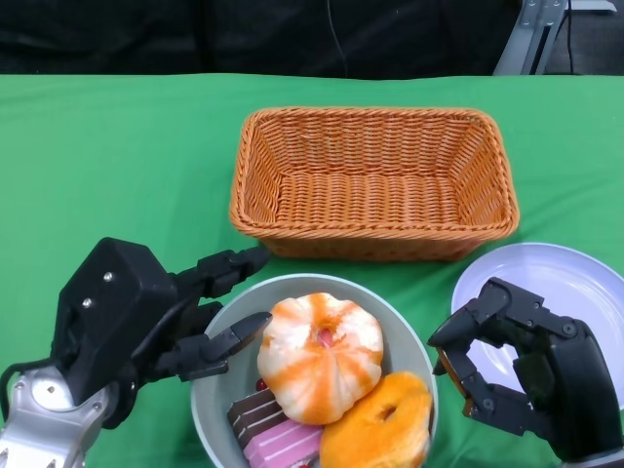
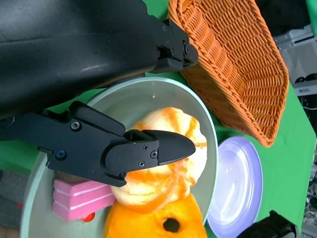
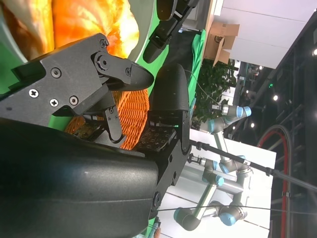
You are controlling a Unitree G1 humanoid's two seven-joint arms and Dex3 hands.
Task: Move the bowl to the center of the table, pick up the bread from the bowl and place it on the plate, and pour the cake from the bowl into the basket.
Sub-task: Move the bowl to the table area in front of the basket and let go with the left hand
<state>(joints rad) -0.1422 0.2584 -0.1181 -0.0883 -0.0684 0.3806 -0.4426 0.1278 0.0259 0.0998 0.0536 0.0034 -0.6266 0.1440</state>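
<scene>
The grey-green bowl (image 1: 402, 317) sits at the table's near middle. It holds a round orange-and-white bread (image 1: 317, 356), a ring-shaped orange bread (image 1: 380, 424) and pink and brown cake slices (image 1: 278, 434). My left hand (image 1: 146, 322) straddles the bowl's left rim. One finger (image 2: 148, 151) reaches over the round bread (image 2: 168, 173) and the others lie outside the rim, with a wide gap between them. My right hand (image 1: 522, 375) hovers over the near left edge of the pale plate (image 1: 575, 283), fingers curved and nearly closed, holding nothing. The wicker basket (image 1: 370, 115) stands empty behind the bowl.
A green cloth covers the table, with bare cloth to the left of the basket (image 2: 233, 64). The plate (image 2: 237, 188) lies close to the bowl's right side. A dark backdrop runs behind the table's far edge.
</scene>
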